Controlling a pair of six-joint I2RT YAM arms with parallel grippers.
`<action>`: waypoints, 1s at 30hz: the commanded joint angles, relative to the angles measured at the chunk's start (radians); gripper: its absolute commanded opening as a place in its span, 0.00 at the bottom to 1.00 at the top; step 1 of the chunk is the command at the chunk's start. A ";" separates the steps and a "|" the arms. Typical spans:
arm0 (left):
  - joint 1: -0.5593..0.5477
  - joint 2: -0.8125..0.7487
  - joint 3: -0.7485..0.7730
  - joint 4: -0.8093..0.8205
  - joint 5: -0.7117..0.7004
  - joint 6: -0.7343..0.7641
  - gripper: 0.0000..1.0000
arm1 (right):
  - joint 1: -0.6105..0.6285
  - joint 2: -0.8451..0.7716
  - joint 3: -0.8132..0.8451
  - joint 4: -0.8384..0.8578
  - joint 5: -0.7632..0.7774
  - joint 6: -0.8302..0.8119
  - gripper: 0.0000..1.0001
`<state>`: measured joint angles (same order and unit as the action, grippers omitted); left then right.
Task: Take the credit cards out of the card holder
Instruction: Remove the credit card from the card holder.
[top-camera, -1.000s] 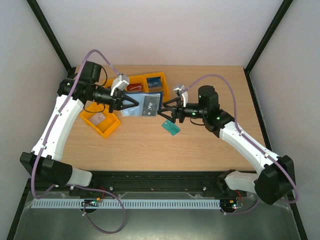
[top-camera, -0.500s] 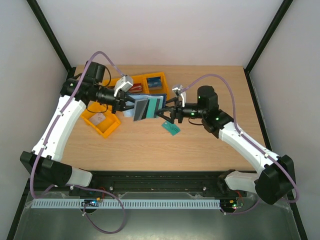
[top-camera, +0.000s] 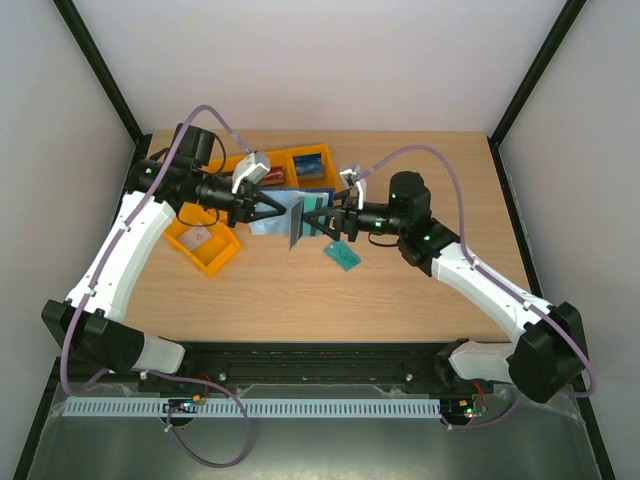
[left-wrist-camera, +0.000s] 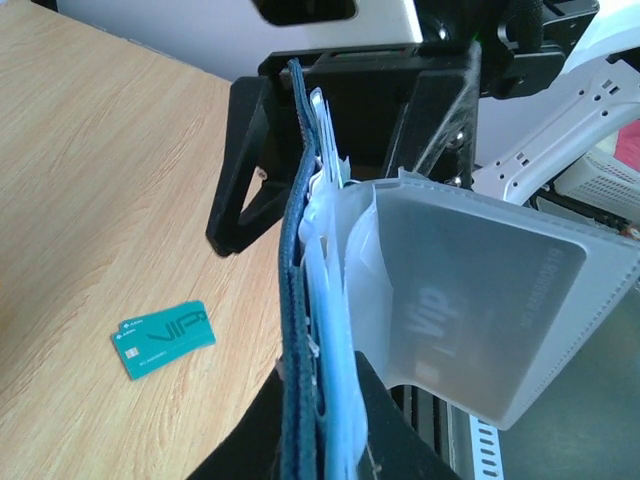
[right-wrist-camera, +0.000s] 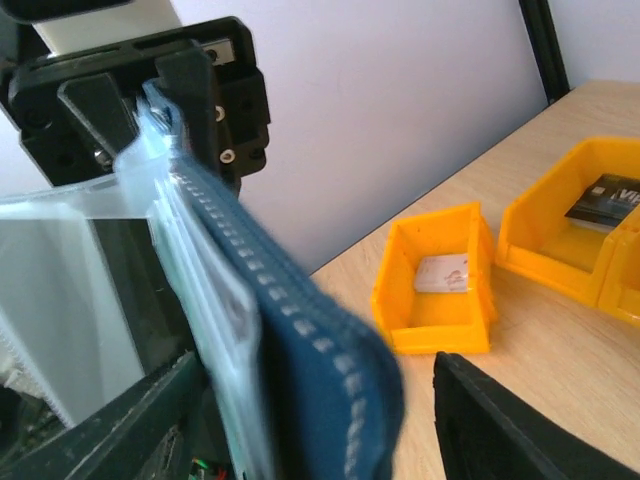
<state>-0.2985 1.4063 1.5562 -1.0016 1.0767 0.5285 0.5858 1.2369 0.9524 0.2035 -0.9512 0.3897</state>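
Shows the dark navy, wallet-like card holder still held open and face-up in mid-air at the centre of the overhead view, one sleeve no longer flat as a second ago. Lets the clear plastic sleeves fan loose toward the right of the left wrist view, one with a grey plastic credit card inside. Means, by the look of it, pockets opened up for picking, but cards in the holder not yet out. Leaves the teal-green plastic card flat on the wooden table just below centre, and the orange plastic bins at upper left.

Reaches in from the left with the left gripper, fingers pressed together on one edge of the holder. Meets it from the right with the right gripper, fingers spread wide, straddling the opposite edge without clamping. Holds both forearms roughly level, elbows out toward the frame's sides.
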 joint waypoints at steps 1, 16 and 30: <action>-0.007 0.008 -0.011 0.025 0.025 -0.014 0.02 | 0.029 0.040 0.016 0.094 0.024 0.068 0.55; 0.049 0.007 -0.114 0.131 0.028 -0.091 0.42 | 0.035 0.103 0.108 -0.058 0.063 0.215 0.02; 0.105 -0.007 -0.188 -0.009 0.185 0.164 0.87 | 0.029 0.102 0.158 -0.274 0.126 0.229 0.02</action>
<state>-0.1833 1.4082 1.3949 -0.9817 1.1767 0.6327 0.6193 1.3586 1.0729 -0.0566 -0.8375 0.6037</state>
